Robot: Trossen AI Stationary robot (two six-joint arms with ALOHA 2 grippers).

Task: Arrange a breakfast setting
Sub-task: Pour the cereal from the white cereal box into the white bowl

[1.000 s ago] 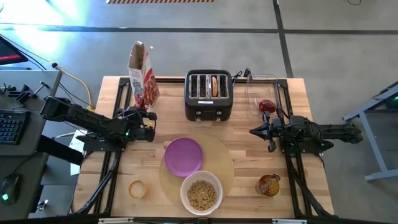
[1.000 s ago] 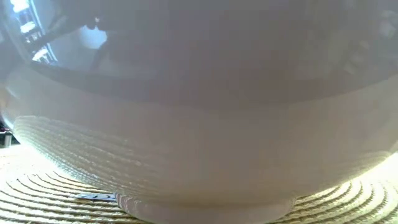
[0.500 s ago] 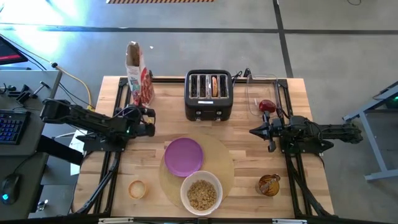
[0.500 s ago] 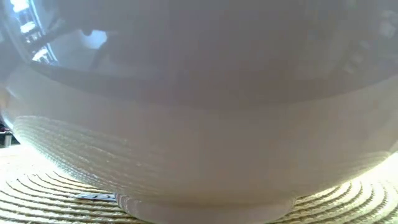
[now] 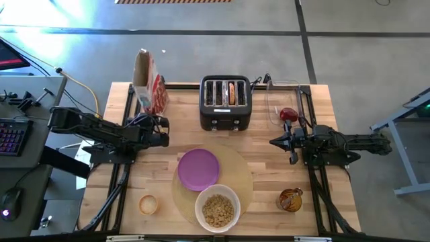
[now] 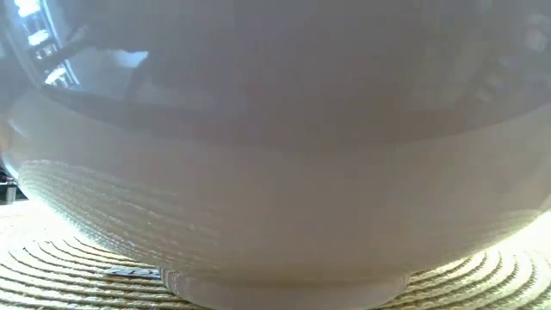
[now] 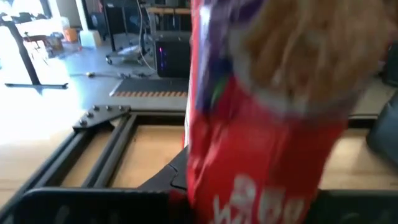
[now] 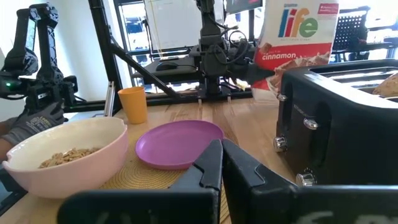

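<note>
Count of things on the table

One round tan mat [image 5: 238, 176]; one purple plate [image 5: 198, 168]; one white bowl [image 5: 218, 207] of cereal; one amber cup [image 5: 291, 199]; one red fruit [image 5: 288, 114]; one toaster [image 5: 226, 102]; one cereal box [image 5: 150, 82]; one small orange cup [image 5: 148, 204].

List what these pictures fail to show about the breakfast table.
- Low view: the white bowl fills the picture, hiding everything behind it; only the woven mat under it shows.
- Left wrist view: the cereal box is blurred and blocks the left claw's fingers.
- High view: what the toaster slots hold is too small to name.
- High view: a red thing at the table's right edge is partly hidden by the right arm.
- No spoon shows in any view.
</note>
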